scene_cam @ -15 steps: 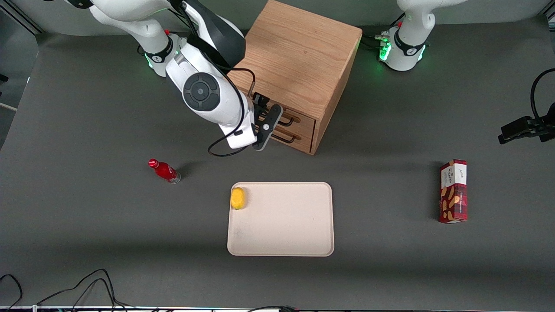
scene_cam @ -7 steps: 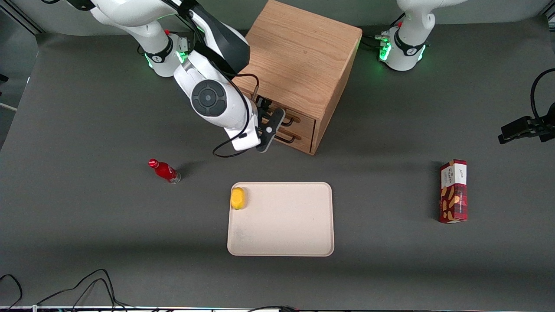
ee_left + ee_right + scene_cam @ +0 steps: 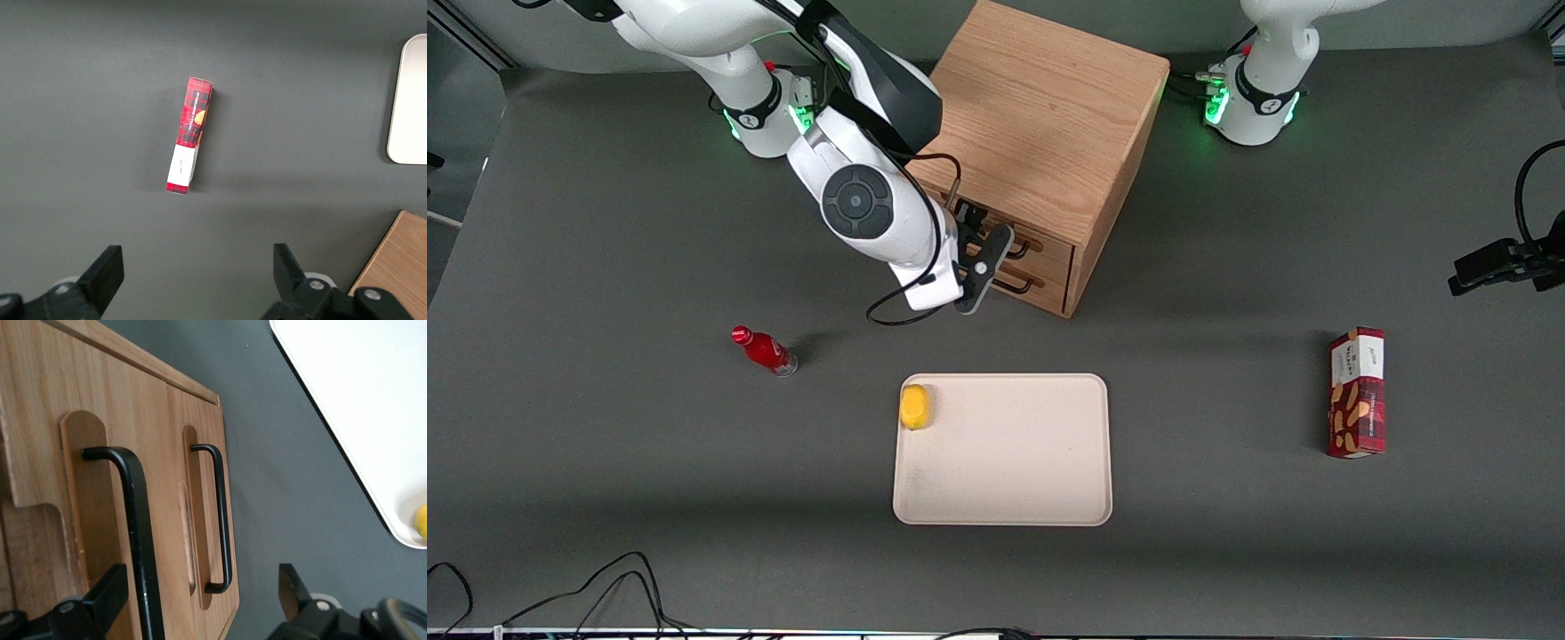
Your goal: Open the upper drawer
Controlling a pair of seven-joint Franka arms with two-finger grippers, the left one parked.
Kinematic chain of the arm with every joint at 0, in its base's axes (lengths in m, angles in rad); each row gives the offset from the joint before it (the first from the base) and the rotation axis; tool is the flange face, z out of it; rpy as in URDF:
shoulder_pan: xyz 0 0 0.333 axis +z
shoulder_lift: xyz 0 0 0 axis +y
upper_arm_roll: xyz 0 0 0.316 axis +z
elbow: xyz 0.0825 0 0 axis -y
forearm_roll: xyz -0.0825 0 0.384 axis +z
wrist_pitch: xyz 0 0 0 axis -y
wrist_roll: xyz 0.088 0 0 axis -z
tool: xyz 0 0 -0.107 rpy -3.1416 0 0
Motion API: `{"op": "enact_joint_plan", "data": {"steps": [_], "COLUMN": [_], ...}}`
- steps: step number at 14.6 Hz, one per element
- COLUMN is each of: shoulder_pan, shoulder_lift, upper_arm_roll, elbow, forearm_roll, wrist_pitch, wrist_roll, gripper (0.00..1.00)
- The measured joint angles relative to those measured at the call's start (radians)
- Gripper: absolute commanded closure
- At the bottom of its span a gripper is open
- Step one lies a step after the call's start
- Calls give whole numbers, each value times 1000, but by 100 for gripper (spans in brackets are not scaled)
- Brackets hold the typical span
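Presently the right arm's gripper [image 3: 985,260] hovers in front of the oak cabinet's shallow light-wood upper drawer [image 3: 1040,246], fingers [image 3: 100,600] spread apart, straddling its thin black wire bar handle [image 3: 137,520] without touching; the arm hides part of the drawer front, and bare tabotop lies between cabinet and beige rectangular tray [image 3: 1003,449].

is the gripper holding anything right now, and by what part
Nothing is held: the gripper is open in front of the upper drawer, its handle between the fingers.

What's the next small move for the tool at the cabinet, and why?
Probably shut the tool on the handle of the upper drawer: the tool sits in front of that drawer, open, fingers straddling the bar, and the drawer is not yet pulled out.
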Motion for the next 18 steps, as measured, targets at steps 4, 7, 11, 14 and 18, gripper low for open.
{"op": "enact_joint_plan", "data": {"steps": [4,7,11,14,18], "shoulder_pan": [0,0,0,0,0], "shoulder_lift": [3,10,15,15,15], "upper_arm_roll": [0,0,1,2,2], "elbow": [-5,-19,-33,-40,-44], "forearm_roll": [0,0,-1,-1,-8], "wrist_pitch": [22,49,63,77,83], "wrist_roll": [0,0,0,-1,-2], "gripper": [0,0,0,0,0]}}
